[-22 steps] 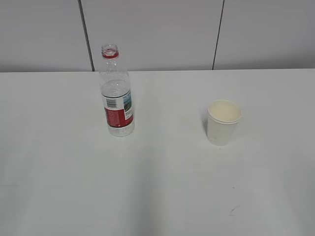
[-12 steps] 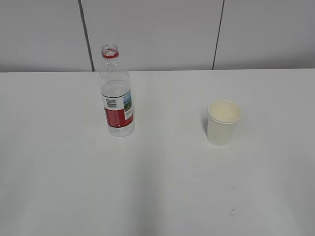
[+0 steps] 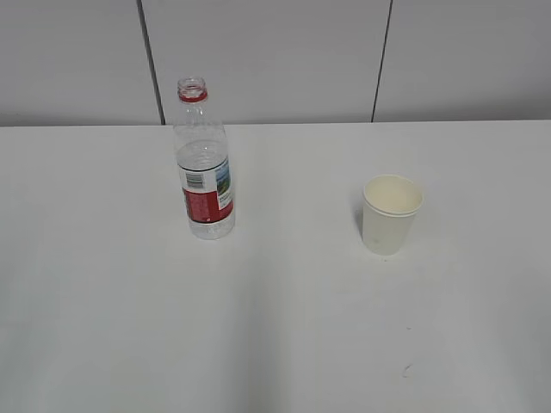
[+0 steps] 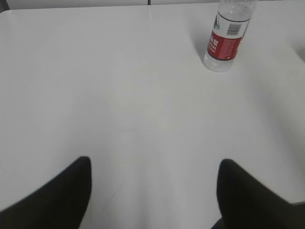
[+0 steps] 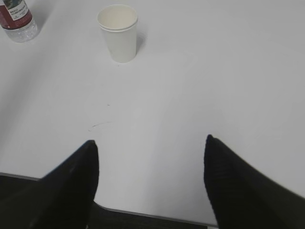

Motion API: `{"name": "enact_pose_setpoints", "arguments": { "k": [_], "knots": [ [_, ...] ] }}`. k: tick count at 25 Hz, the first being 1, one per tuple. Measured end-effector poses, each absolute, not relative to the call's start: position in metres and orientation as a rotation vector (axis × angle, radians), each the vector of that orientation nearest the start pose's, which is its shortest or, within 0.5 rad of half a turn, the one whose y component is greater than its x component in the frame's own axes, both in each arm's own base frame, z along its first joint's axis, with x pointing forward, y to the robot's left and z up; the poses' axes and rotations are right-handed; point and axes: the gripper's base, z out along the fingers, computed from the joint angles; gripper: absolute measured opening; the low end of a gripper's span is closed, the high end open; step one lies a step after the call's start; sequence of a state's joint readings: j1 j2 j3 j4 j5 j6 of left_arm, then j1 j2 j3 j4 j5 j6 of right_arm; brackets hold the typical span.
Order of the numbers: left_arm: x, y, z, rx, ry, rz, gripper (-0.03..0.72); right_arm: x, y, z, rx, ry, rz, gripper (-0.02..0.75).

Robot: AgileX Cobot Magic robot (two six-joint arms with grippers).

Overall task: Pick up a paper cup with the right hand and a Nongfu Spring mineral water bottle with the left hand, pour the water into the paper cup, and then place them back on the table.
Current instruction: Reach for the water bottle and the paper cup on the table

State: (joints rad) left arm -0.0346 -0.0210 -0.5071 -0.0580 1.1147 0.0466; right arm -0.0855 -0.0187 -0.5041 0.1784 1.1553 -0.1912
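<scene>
The Nongfu Spring bottle (image 3: 204,163) stands upright and uncapped on the white table (image 3: 275,327), left of centre, with clear water (image 3: 209,225) in it. The white paper cup (image 3: 390,213) stands upright to its right. Neither arm shows in the exterior view. In the left wrist view my left gripper (image 4: 155,164) is open and empty, well short of the bottle (image 4: 227,38) at the upper right. In the right wrist view my right gripper (image 5: 150,143) is open and empty over the table's near edge, with the cup (image 5: 118,32) ahead to the left.
A grey panelled wall (image 3: 275,52) runs behind the table. A small dark scuff (image 3: 405,370) marks the tabletop near the front right; it also shows in the right wrist view (image 5: 100,124). The bottle's base shows at the right wrist view's top left (image 5: 16,21).
</scene>
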Motion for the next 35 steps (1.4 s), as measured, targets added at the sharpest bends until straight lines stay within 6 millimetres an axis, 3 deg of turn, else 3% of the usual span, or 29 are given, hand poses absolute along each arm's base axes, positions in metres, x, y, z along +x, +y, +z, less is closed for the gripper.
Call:
{"name": "enact_pose_setpoints", "arguments": {
  "k": [19, 23, 28, 35],
  "knots": [
    [-0.012, -0.005, 0.276, 0.089, 2.059, -0.065, 0.502, -0.012, 0.016, 0.272, -0.132, 2.098, 0.052, 0.515],
    [-0.009, -0.005, 0.293, 0.078, 1.898, -0.070, 0.502, -0.010, 0.015, 0.280, -0.122, 2.025, 0.041, 0.515],
    [0.000, -0.003, 0.316, 0.060, 1.663, -0.050, 0.502, 0.002, 0.012, 0.302, -0.092, 1.795, -0.001, 0.515],
    [0.033, -0.003, 0.330, 0.051, 1.640, -0.043, 0.502, 0.038, 0.005, 0.325, -0.108, 1.669, -0.083, 0.515]
  ]
}}
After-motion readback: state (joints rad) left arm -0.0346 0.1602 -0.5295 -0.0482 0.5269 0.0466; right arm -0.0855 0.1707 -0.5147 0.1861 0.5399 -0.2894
